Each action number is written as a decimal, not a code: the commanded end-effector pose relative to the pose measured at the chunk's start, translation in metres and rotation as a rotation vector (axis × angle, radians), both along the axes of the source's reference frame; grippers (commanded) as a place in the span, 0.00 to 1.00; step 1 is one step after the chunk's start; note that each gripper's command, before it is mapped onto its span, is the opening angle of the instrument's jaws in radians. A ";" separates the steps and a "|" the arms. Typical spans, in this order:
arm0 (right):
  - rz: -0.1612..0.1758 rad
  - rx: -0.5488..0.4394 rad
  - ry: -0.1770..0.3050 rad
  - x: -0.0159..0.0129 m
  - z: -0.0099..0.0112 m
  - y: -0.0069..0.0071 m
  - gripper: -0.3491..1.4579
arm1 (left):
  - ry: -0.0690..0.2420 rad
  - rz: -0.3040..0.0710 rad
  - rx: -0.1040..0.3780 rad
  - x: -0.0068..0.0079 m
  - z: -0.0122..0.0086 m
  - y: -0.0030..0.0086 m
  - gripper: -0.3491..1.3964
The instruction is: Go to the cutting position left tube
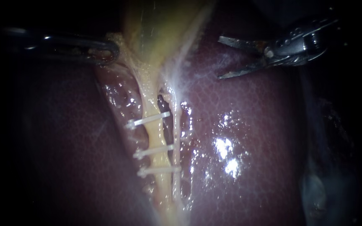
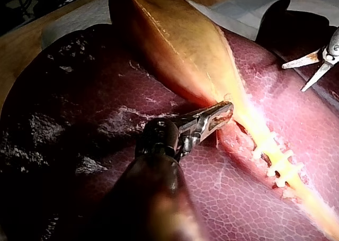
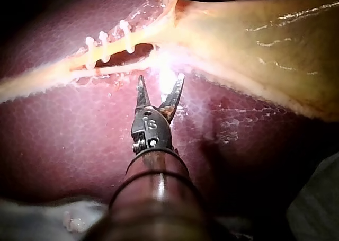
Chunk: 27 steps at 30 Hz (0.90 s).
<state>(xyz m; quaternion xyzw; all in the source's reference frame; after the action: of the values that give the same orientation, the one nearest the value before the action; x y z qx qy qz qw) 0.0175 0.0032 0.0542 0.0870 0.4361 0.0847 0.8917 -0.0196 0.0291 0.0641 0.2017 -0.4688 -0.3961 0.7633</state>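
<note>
The yellow left tube (image 1: 153, 136) runs down from the gallbladder (image 1: 156, 25), with three white clips (image 1: 147, 120) across it. A paler right tube (image 1: 176, 144) lies beside it. My left instrument (image 1: 107, 51) comes in from the left, its jaws shut on tissue at the gallbladder's narrow end (image 2: 225, 100), above the clips. My right instrument (image 1: 220, 58) hangs over the liver (image 1: 248, 125) to the upper right of the tubes, its two blades open and touching nothing. In the right wrist view the blades (image 3: 161, 79) point at the tubes, short of them, with the clips (image 3: 104, 39) ahead and to one side.
Dark red liver (image 2: 79, 119) surrounds the tubes on both sides, wet and shiny to their right. A dark slit (image 1: 163, 104) opens between the two tubes near the top clip. White cloth (image 3: 32, 220) lies at the liver's edge behind my right instrument.
</note>
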 end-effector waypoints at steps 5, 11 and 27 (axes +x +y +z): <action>-0.022 0.073 0.002 0.0009 0.0002 -0.0015 0.96 | 0.003 -0.003 -0.001 0.0000 0.0001 0.0000 0.00; -0.062 0.204 0.024 0.0028 0.0008 -0.0045 0.95 | 0.004 -0.004 -0.002 0.0000 0.0003 -0.0001 0.00; -0.135 0.580 0.049 0.0049 0.0037 -0.0107 0.91 | 0.005 -0.005 -0.004 0.0001 0.0006 -0.0002 0.00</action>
<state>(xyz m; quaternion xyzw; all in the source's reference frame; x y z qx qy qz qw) 0.0225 -0.0077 0.0581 0.3763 0.4064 0.1479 0.8194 -0.0196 0.0289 0.0648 0.1981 -0.4682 -0.3977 0.7638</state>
